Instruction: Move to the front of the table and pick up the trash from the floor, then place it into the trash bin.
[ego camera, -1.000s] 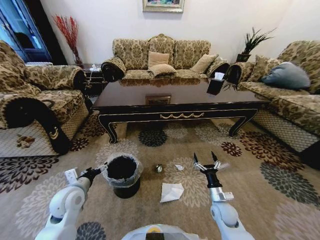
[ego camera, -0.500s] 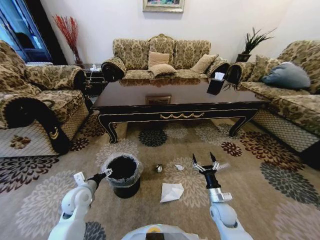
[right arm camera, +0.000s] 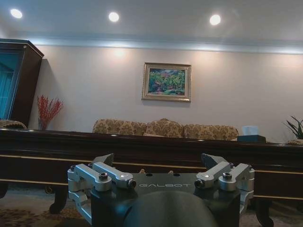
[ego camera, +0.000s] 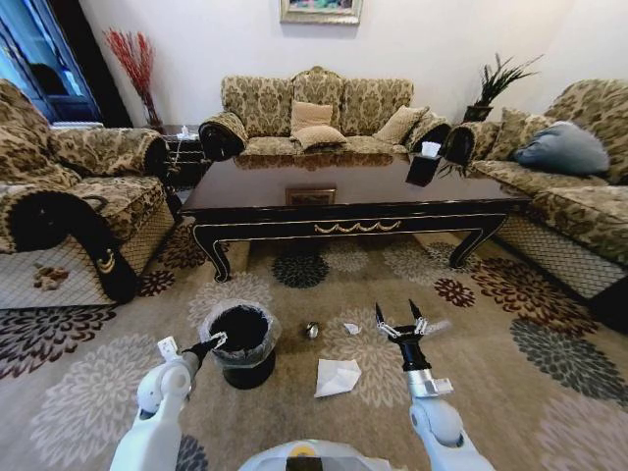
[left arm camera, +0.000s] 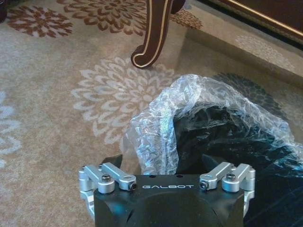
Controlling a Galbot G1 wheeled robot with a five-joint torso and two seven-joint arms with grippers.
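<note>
From my seat, the left gripper point(ego camera: 214, 340) is easy to read: in the head view its tips sit at the trash bin's point(ego camera: 241, 343) 9 o'clock rim, and in the left wrist view the fingers point(left arm camera: 110, 160) are plainly spread wide apart, so I can tell they are released, not clenched. The bin's inside looks dark under its crinkled whitish liner point(left arm camera: 156, 132); I cannot make out any contents.

The right gripper point(ego camera: 398, 318) hovers over the floor point(ego camera: 510, 392) at 3 o'clock from the bin, fingers spread wide and holding nothing. A faint whitish blur at their right edge is too vague to name.

Between the grippers the trash lies on the carpet: a crumpled white napkin point(ego camera: 337, 377), a tiny white scrap point(ego camera: 351, 328) and a small silvery ball point(ego camera: 312, 331) just beside the bin.

The worktop point(ego camera: 353, 191) stands at 12 o'clock beyond the litter, a black tissue box point(ego camera: 424, 167) on its right end. Sofas ring it on three sides.
</note>
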